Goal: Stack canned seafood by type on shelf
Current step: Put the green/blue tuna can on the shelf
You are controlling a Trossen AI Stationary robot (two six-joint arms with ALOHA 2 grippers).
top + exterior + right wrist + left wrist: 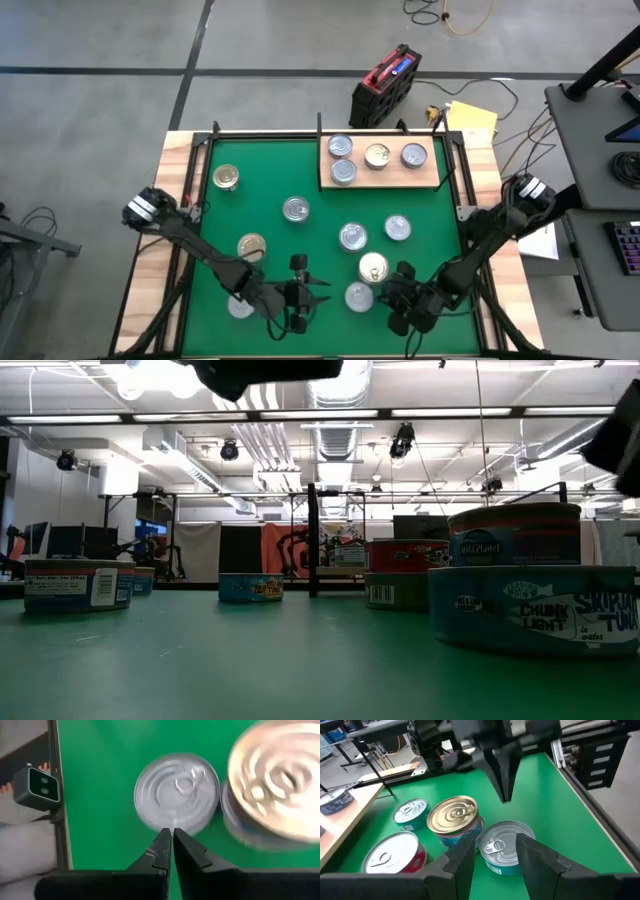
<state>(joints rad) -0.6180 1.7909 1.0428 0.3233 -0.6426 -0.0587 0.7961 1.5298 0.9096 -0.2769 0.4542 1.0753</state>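
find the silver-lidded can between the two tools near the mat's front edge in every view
high view: silver-lidded can, low centre
low view: likely the big near can at right
left wrist view: lower centre
right wrist view: upper centre
shared landmark: gold-lidded can close beside it

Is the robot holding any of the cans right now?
No. The left end effector is part open to the left of a silver-lidded can, and the right end effector is shut on nothing.
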